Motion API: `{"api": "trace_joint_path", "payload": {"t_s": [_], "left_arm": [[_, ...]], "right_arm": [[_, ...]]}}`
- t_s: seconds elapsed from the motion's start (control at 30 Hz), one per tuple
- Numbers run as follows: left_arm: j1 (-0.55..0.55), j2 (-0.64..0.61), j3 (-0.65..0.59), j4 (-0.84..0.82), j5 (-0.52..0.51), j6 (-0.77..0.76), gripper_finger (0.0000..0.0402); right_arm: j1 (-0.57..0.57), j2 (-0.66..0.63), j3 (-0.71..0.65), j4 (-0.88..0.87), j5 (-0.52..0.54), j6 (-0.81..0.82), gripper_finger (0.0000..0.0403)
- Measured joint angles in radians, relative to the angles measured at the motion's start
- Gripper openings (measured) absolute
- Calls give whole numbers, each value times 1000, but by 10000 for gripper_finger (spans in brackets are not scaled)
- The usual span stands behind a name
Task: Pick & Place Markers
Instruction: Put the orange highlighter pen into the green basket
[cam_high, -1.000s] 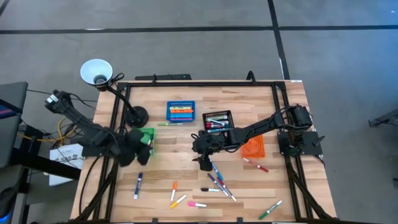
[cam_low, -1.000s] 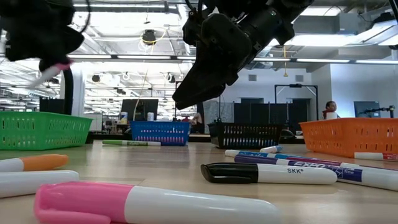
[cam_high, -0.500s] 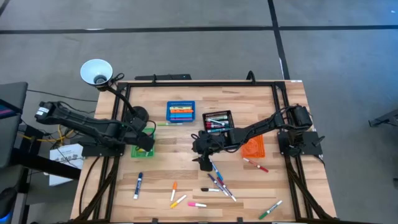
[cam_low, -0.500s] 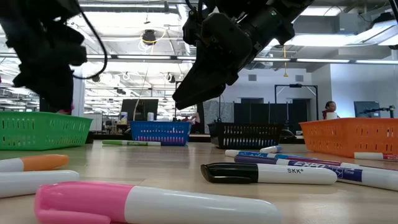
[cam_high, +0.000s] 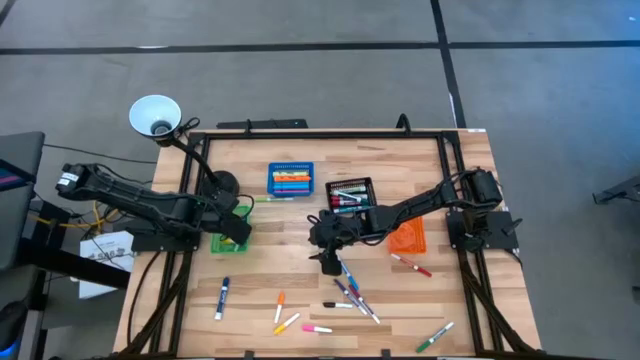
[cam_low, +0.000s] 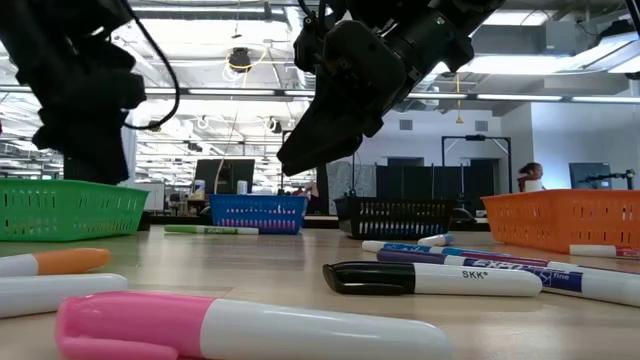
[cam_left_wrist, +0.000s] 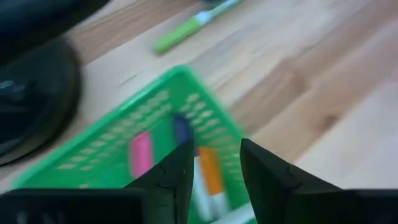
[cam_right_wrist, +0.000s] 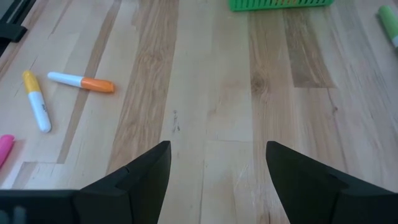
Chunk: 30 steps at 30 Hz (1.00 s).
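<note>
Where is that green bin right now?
In the high view the green bin sits on the table's left side, under the left gripper, just below the lamp base.

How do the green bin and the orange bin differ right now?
The left gripper hovers open over the green bin, while no gripper is over the orange bin. The green bin sits at the table's left, the orange right of centre. Both are mesh-walled plastic.

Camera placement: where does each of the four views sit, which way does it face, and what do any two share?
High: overhead, straight down on the table; both arms show.
Low: tabletop level, facing the room across the markers; both arms hang in.
Left wrist: above the green bin; left claw open.
Right wrist: faces bare wood; right claw open.
Shared: the green bin, in all four.
</note>
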Motion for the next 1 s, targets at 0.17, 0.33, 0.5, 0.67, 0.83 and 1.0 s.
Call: {"api": "trace_joint_path", "payload": {"t_s": [0.17,0.33,0.5,0.67,0.83,1.0], "left_arm": [[-31,0,42,43,1,41,112],[-80,0,92,114,1,45,101],[-182,30,94,354,49,129,94],[-292,150,94,565,50,178,92],[-377,352,94,690,56,122,93],[-407,525,94,843,169,68,104]], "right_arm": [[0,0,0,27,-2,0,255],[8,0,0,30,-24,-6,255],[26,0,0,37,-25,-51,255],[41,0,0,79,-27,-53,255],[47,0,0,68,-27,-52,255],[47,-8,0,-55,-40,-36,255]]}}
